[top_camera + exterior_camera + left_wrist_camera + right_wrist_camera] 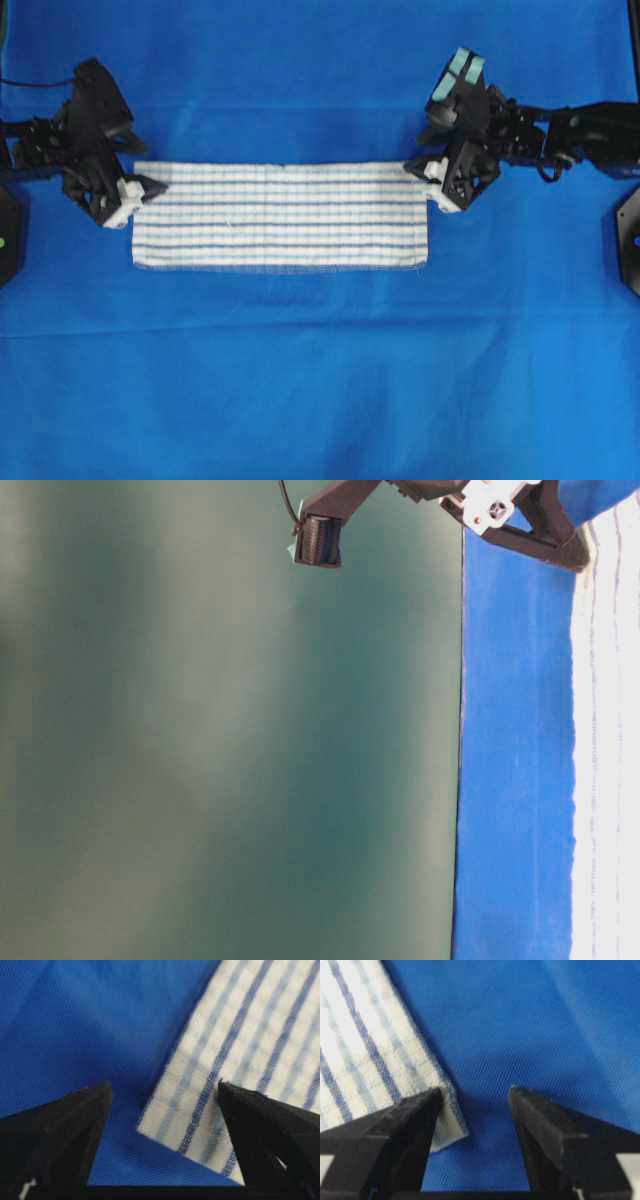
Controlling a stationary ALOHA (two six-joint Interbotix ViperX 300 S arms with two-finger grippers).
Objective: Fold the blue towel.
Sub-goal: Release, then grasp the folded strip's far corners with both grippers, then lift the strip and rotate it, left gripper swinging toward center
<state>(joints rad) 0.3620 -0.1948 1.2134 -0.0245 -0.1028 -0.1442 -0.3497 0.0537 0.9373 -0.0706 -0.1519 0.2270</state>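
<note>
Towel (280,215) lies flat on plain blue cloth (320,380) before a green wall (220,740).

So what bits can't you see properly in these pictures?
- Overhead view: the blue towel's two far corners sit under the left gripper and right gripper, so touching or not is unclear.
- Table-level view: the picture is turned sideways, mostly blurry green; the towel is cut off by the right edge.
- Left wrist view: only one towel corner shows.
- Right wrist view: one finger covers part of the corner.
</note>
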